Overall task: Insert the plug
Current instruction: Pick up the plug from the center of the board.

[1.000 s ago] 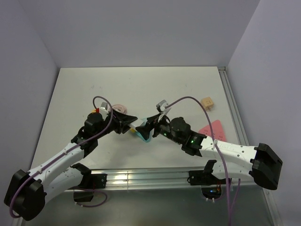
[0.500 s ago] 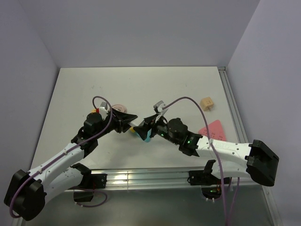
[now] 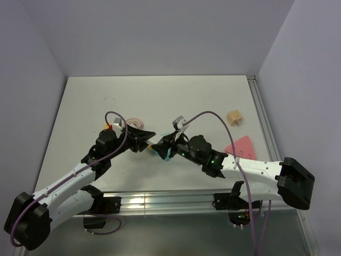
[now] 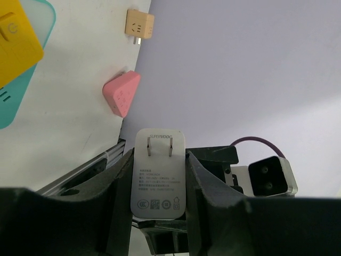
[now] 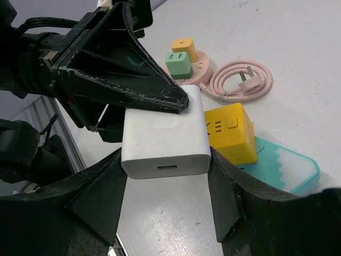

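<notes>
Likely, left fingers (image 4: 209, 194) clamp the white adapter (image 5: 162, 133) near the yellow cube (image 5: 229, 130), right fingers (image 5: 98, 205) flank it, hold unclear: we risk dropping it on early release.

the white table (image 3: 160, 96) carries a small tan block (image 3: 234, 117) near its right edge and a pink triangular piece (image 3: 242, 146) closer to the arms, the two apart. left of centre, a coiled pink cable (image 5: 242, 80) lies against a round pink base (image 5: 204, 69). near them is a teal pad (image 5: 290, 166), apparently lying flat, though the arms hide most of it from above.
</notes>
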### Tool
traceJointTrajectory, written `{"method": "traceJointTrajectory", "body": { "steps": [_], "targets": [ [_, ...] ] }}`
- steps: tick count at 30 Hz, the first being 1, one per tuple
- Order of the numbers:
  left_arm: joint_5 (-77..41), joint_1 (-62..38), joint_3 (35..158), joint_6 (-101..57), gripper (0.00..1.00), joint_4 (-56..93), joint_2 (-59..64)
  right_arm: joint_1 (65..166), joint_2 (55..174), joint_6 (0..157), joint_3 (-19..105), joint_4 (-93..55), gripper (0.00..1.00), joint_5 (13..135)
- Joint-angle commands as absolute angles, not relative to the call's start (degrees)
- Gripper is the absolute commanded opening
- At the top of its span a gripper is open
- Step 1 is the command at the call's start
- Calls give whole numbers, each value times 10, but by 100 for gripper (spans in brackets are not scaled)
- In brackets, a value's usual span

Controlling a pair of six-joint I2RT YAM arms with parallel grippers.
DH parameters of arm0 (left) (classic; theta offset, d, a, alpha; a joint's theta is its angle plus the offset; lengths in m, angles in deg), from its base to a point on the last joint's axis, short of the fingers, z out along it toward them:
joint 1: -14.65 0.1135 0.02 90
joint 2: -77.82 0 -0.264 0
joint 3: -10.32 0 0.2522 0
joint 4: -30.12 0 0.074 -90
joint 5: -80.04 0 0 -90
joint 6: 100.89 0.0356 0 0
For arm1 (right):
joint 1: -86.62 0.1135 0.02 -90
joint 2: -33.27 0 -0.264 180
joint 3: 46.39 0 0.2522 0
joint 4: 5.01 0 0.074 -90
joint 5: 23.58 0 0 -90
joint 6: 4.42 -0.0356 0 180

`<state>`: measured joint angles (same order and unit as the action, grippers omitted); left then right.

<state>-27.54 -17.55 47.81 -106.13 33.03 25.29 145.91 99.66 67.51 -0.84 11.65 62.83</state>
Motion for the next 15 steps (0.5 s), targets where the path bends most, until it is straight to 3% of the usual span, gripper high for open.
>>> {"method": "traceJointTrajectory", "body": {
  "steps": [1, 3, 4, 5, 6, 8, 9, 11, 12, 13, 15],
  "targets": [
    [-277, -183, 483, -1063, 2, 368, 262, 1463, 1000, 679, 13, 145, 31, 630],
    [-275, -187, 492, -1044, 7, 347, 260, 1463, 998, 684, 24, 111, 24, 624],
    [-274, -188, 497, -1036, 13, 333, 261, 1463, 993, 690, 43, 92, 14, 615],
    [-273, -191, 500, -1028, 20, 323, 262, 1463, 991, 692, 53, 47, 10, 607],
    [-267, -191, 504, -1013, 32, 299, 265, 1463, 987, 695, 65, 21, 0, 603],
    [-260, -191, 501, -1001, 45, 290, 278, 1462, 982, 709, 88, -33, 0, 604],
    [-257, -190, 498, -999, 60, 275, 282, 1463, 979, 710, 92, -46, 0, 602],
    [-246, -191, 496, -995, 79, 259, 290, 1461, 971, 714, 100, -84, 0, 604],
    [-245, -191, 497, -991, 93, 247, 292, 1461, 968, 715, 103, -99, 0, 602],
    [-239, -191, 501, -983, 98, 218, 294, 1459, 970, 716, 117, -117, 0, 604],
    [-233, -187, 525, -948, 100, 172, 300, 1446, 980, 727, 157, -187, 0, 613]
  ]
}}
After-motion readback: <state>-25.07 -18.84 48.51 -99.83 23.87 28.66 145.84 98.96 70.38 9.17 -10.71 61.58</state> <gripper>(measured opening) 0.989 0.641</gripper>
